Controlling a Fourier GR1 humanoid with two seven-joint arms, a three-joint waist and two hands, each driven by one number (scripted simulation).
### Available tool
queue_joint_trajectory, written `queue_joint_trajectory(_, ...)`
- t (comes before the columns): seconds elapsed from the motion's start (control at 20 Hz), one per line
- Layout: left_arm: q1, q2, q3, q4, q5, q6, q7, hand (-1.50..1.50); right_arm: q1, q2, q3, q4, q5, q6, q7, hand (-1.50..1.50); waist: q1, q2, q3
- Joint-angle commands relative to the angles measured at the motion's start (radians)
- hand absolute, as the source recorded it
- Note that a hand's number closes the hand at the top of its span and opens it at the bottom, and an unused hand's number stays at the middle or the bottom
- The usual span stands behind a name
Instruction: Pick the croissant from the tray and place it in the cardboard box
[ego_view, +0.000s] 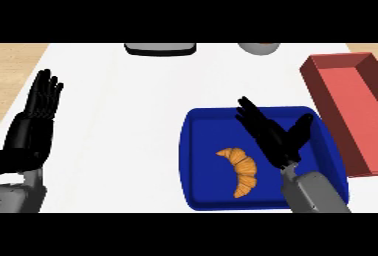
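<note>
Croissant (240, 170) seen lying in blue tray (193, 150), untouched; right hand (273, 135) held over tray just beside it, fingers straight, nothing grasped. Left hand (35, 125) rested open at left edge. Fingers best lowered astride croissant's middle before closing; red box (347, 110) judged target, right of tray
</note>
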Motion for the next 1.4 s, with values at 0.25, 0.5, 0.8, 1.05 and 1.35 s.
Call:
queue_joint_trajectory(0.25,-0.019,0.122,-0.11,-0.003,-0.101,-0.134,0.048,0.0,-0.251,-0.281,-0.204,-0.288,0.106,0.061,-0.147,-1.5,-0.074,-0.022,-0.004)
queue_joint_trajectory(0.5,-0.047,0.093,-0.155,0.029,-0.088,-0.197,0.055,0.0,-0.072,-0.467,-0.188,-0.222,0.338,0.14,-0.372,-1.5,-0.047,0.005,-0.002)
queue_joint_trajectory(0.8,-0.054,0.072,-0.146,0.073,-0.087,-0.217,0.037,0.0,-0.009,-0.549,-0.141,-0.249,0.556,0.153,-0.634,-1.5,-0.026,0.005,-0.003)
queue_joint_trajectory(1.05,-0.097,0.077,-0.147,0.035,-0.104,-0.23,0.087,0.0,-0.055,-0.574,-0.023,-0.327,0.737,0.151,-0.472,-1.5,-0.01,0.002,-0.005)
queue_joint_trajectory(1.35,-0.105,0.05,-0.154,0.068,-0.121,-0.229,0.072,0.0,-0.099,-0.643,0.117,-0.499,0.9,0.285,-0.254,-1.5,-0.012,0.001,-0.006)
